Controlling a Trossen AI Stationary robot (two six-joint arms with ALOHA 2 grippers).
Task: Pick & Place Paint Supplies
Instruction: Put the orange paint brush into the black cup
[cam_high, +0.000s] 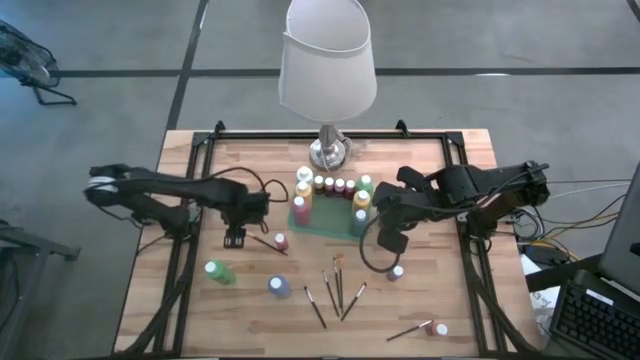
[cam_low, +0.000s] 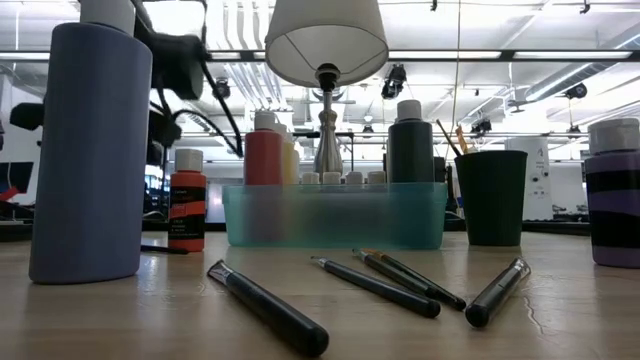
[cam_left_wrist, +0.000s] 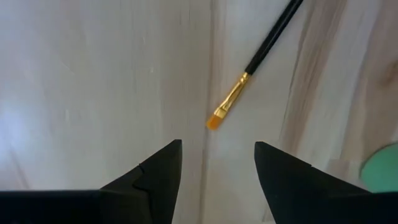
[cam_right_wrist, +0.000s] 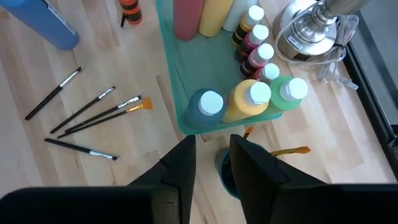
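Observation:
A thin black paintbrush with orange bristles lies flat on the wooden table. My left gripper hovers open and pointing down, just short of its bristle end. Beside that brush stands a small red bottle. A teal tray holds several white-capped paint bottles. My right gripper hangs above a dark cup with brushes in it, its fingers slightly apart with nothing between them. Several loose brushes lie flat near the front.
A white-shaded lamp stands behind the tray. A green bottle stands upright front left. A blue bottle stands near the loose brushes. Another bottle stands front right, and a brush and bottle lie near the front edge.

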